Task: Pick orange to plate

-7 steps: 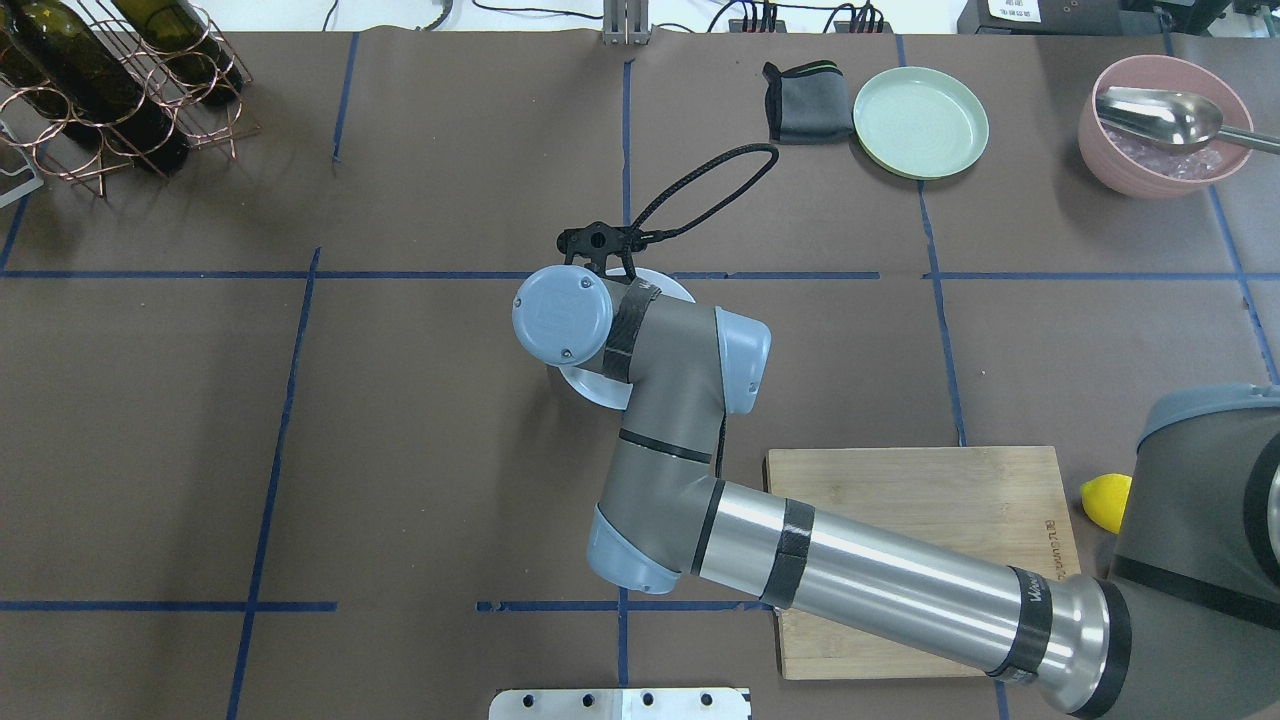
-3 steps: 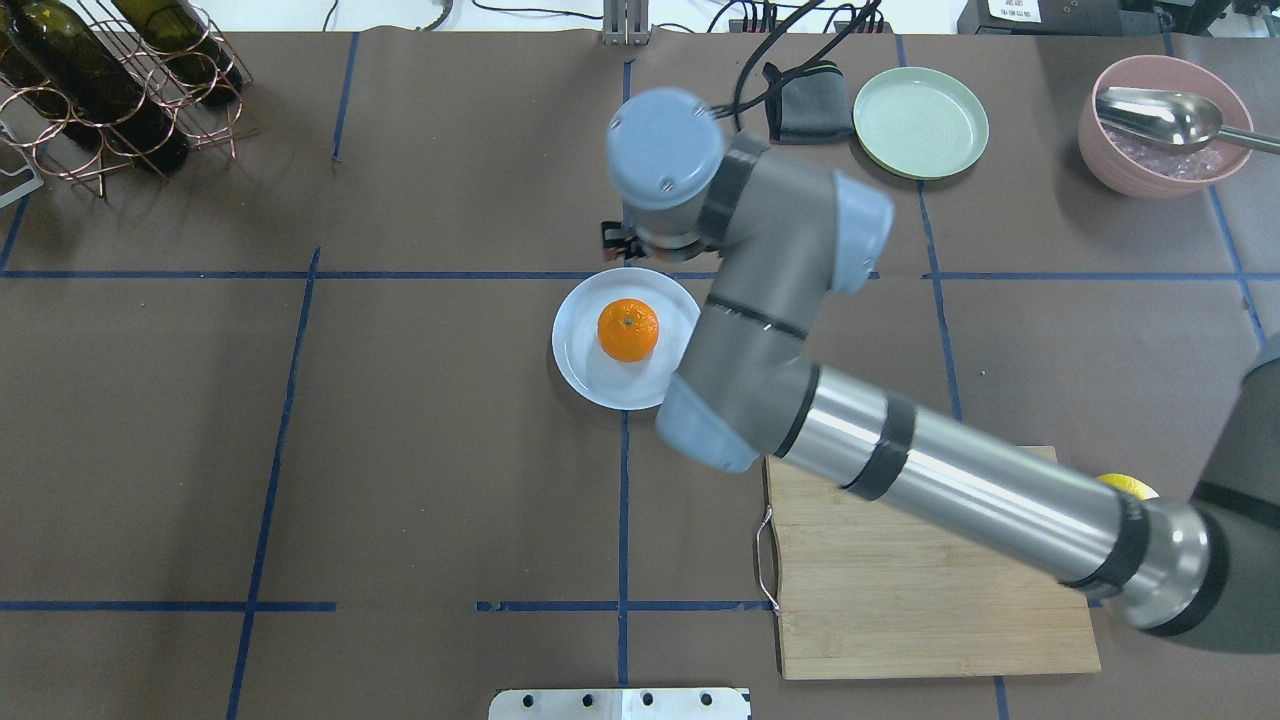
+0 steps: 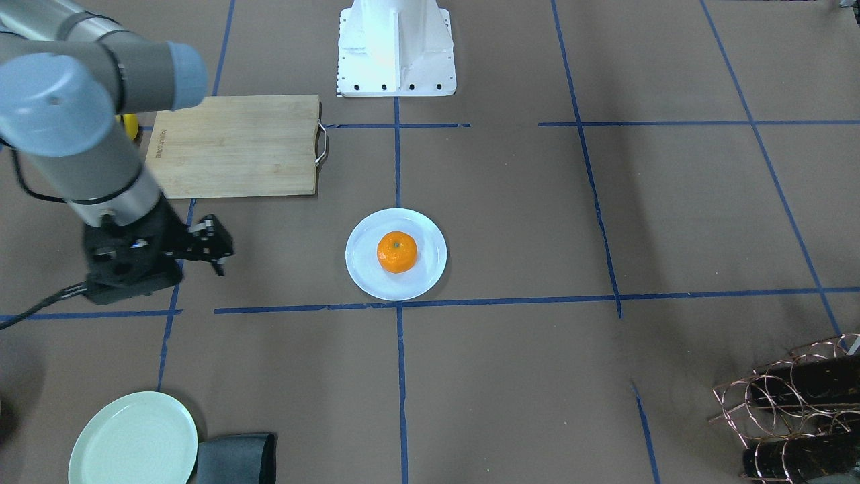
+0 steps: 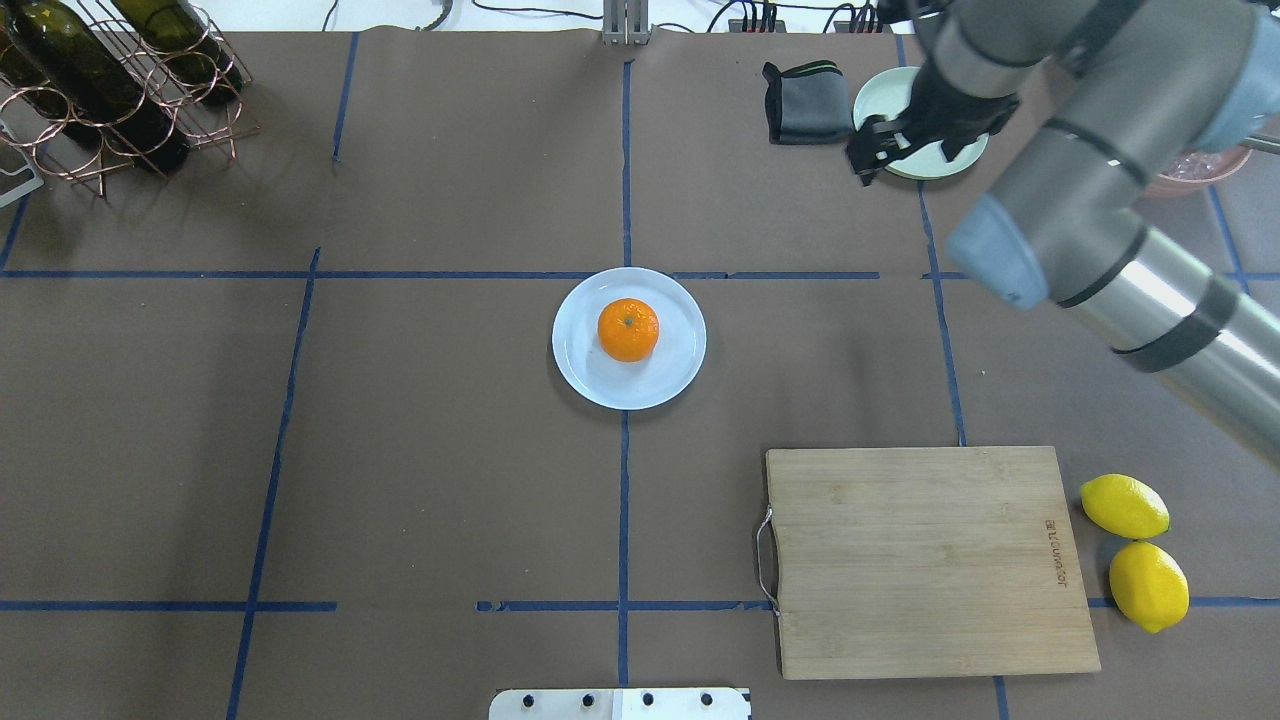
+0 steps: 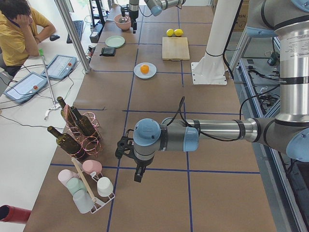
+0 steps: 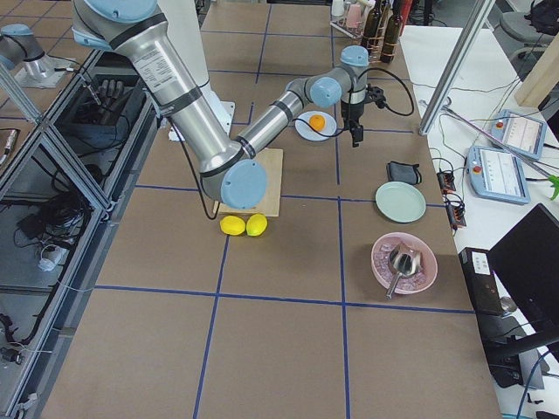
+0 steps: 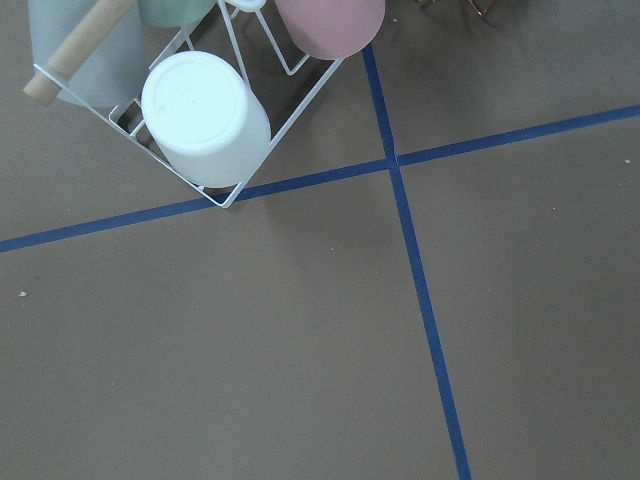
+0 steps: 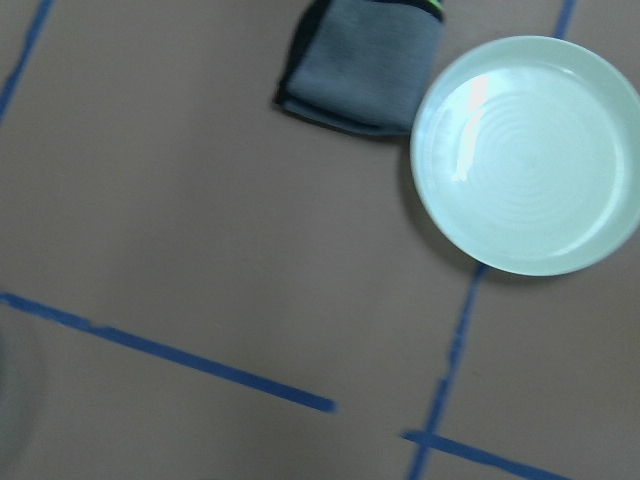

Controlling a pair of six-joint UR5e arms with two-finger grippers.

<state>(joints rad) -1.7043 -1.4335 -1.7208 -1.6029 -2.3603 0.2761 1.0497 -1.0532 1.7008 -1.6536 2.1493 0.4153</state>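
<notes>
The orange [image 4: 628,330] rests at the middle of the pale bluish-white plate [image 4: 583,372], and nothing touches it; the front view shows the same orange [image 3: 397,251] on the plate [image 3: 363,277]. My right gripper [image 4: 868,160] hangs well off to the back right, over the edge of the pale green plate, open and empty; it shows in the front view too [image 3: 213,250]. My left gripper [image 5: 122,148] is far down the table beside a cup rack, empty, but seen only from the side, so I cannot tell whether it is open.
A pale green plate [image 4: 940,160] and a grey cloth [image 4: 805,100] lie at the back right. A wooden cutting board [image 4: 925,560] with two lemons [image 4: 1125,505] beside it is front right. A wine-bottle rack [image 4: 110,80] stands back left.
The right arm has lifted off the plate and swung away to the back right. The orange, hidden under the wrist a second ago, now lies bare on the plate.
</notes>
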